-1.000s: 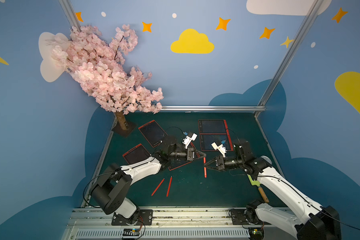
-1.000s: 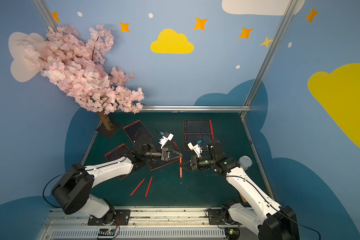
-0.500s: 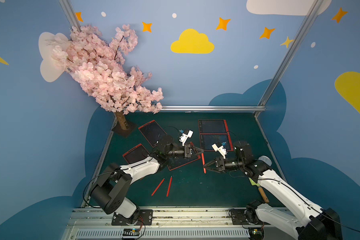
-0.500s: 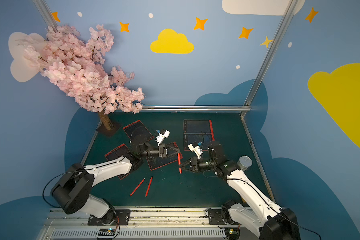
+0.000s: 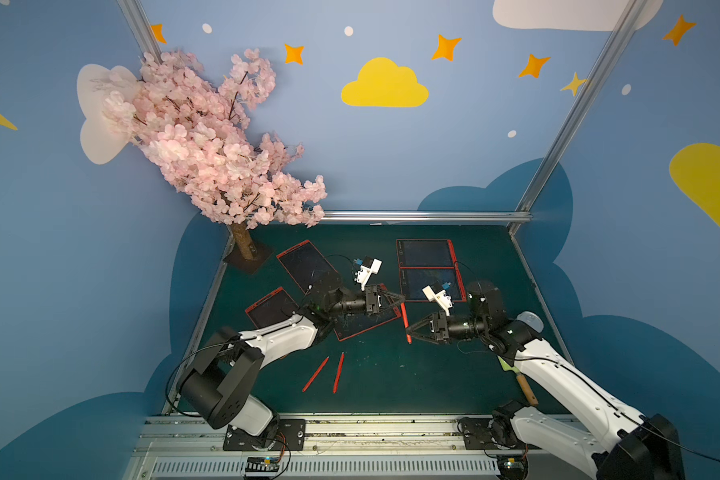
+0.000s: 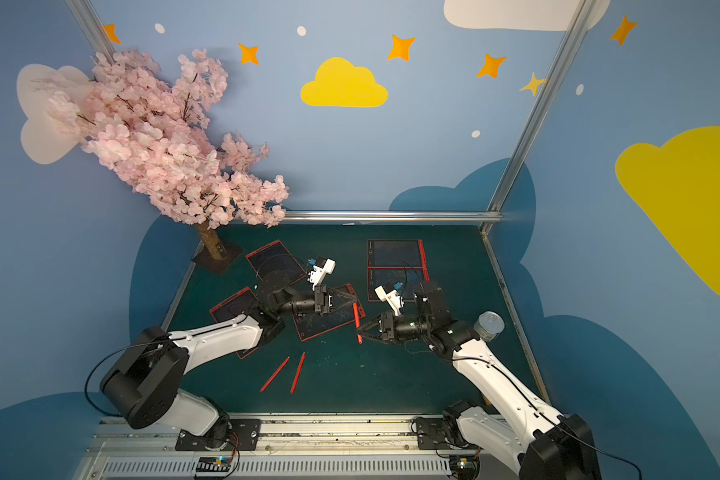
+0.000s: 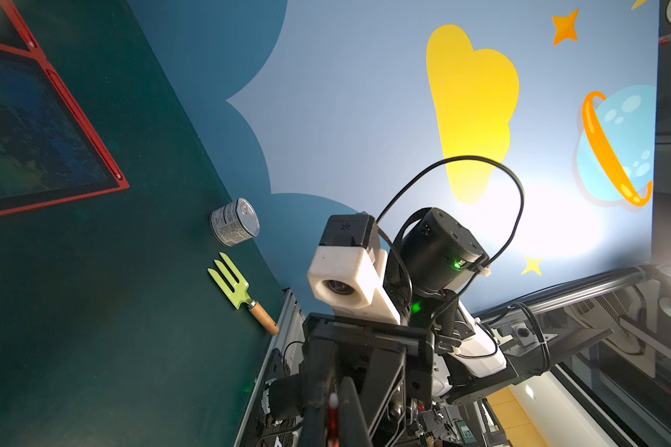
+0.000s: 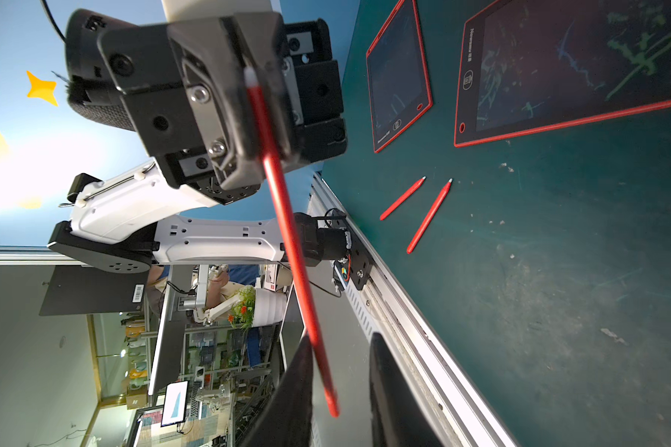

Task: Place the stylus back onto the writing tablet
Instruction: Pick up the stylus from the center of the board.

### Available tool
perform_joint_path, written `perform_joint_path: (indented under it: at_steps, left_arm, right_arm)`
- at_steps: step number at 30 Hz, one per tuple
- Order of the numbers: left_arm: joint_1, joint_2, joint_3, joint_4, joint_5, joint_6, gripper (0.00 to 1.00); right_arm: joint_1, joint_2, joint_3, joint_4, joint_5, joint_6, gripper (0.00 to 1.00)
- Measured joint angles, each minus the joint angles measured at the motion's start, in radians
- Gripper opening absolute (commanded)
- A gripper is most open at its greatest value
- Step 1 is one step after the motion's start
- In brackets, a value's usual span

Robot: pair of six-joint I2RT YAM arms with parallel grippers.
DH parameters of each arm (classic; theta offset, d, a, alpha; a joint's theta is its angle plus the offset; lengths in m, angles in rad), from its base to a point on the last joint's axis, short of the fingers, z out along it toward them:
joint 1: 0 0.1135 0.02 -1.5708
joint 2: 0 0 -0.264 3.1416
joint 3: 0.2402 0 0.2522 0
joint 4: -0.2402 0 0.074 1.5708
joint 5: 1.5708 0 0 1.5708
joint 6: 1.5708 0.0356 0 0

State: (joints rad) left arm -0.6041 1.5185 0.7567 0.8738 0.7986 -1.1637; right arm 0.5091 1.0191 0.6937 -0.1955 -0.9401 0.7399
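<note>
Foreground: two loose styluses (image 5: pixel 316 374) lie near each other on the green desk (image 5: pixel 391 382).
My right end effector (image 5: pixel 408 331): jaws spread — they straddle the plain red end of the stylus (image 5: pixel 405 322) without clamping it.
Stylus: lifted off the desk, just beside the scribbled writing tablet (image 5: pixel 366 324).
My left end effector (image 5: pixel 403 300): pressed together on the stylus's white-tipped end, above that tablet's edge.
Background: two tablets (image 5: pixel 427 254) edge to edge — a blossom tree (image 5: pixel 208 141) in the far corner.
</note>
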Motion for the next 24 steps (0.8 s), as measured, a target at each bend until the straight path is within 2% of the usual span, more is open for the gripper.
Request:
perform_joint_path:
  at_steps: [7,15,20,24]
  left_arm:
    - [0.000,0.004,0.000,0.021,-0.007,-0.016,0.03]
    - [0.002,0.006,-0.011,0.032,-0.010,-0.023,0.03]
    - [0.002,0.006,-0.015,0.033,-0.010,-0.023,0.03]
    - [0.002,0.006,-0.015,0.016,-0.014,-0.023,0.11]
  right_arm:
    - [0.007,0.002,0.000,0.018,-0.004,0.002,0.16]
    - [0.011,0.002,0.000,0.019,0.000,0.001,0.15]
    - [0.013,0.004,0.000,0.023,0.002,0.003,0.08]
    - [0.019,0.004,0.001,0.034,-0.002,-0.005,0.03]
